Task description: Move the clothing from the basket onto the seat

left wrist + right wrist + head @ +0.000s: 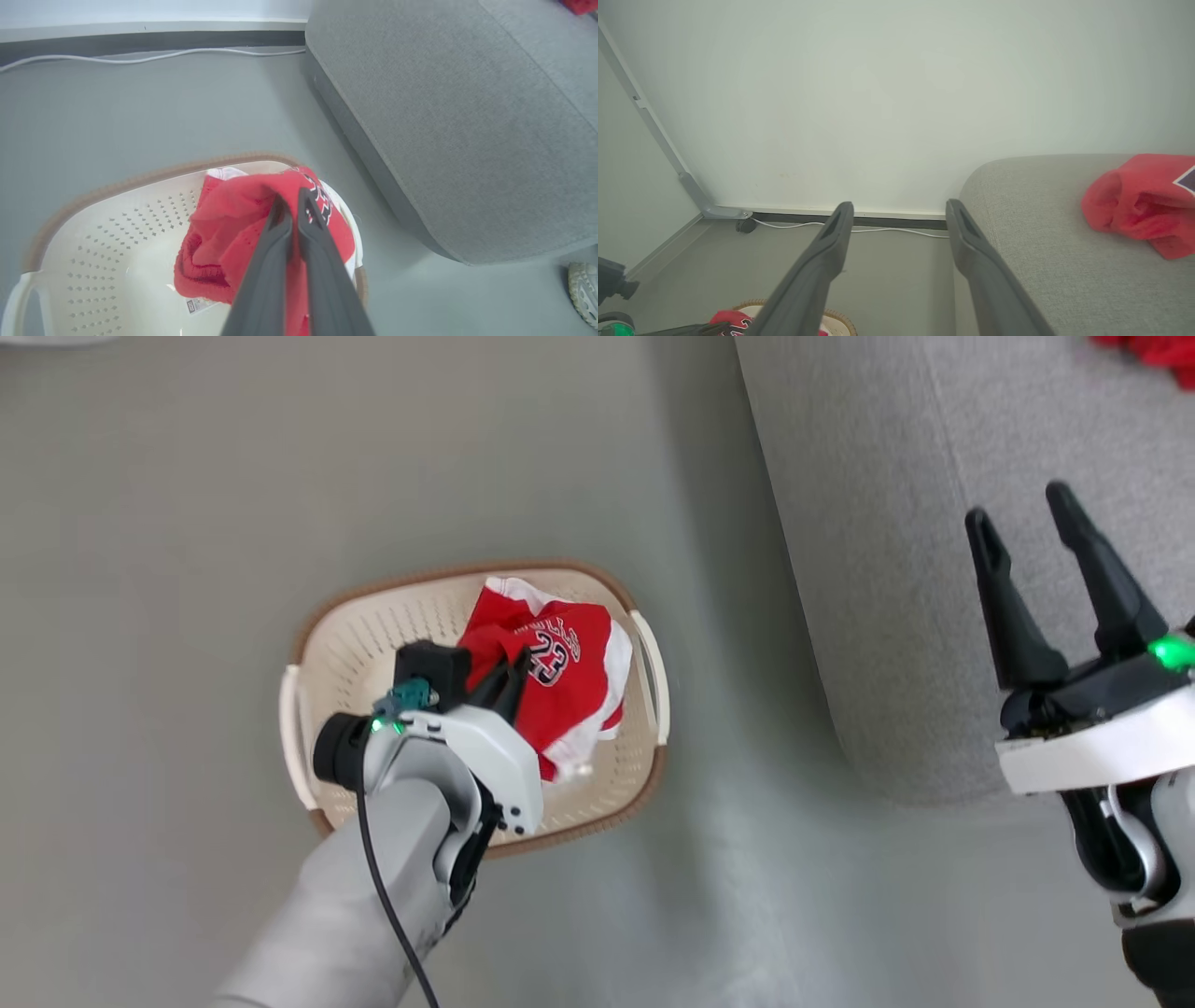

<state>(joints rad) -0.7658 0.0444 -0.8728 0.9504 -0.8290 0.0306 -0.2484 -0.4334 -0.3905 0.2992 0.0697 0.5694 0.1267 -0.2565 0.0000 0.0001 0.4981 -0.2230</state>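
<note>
over the basket (364,635), left end effector (291,198) pinches clothing (569,691); right end effector (1018,509) spread, empty.

Bright, even, diffuse light is spread over the scene. A soft broad shadow is cast on the floor (719,569) along the seat (887,523), and a pale sheen is seen on it near the basket (355,644). In the left wrist view the basket's rim and the clothing (224,219) are blurred.
</note>
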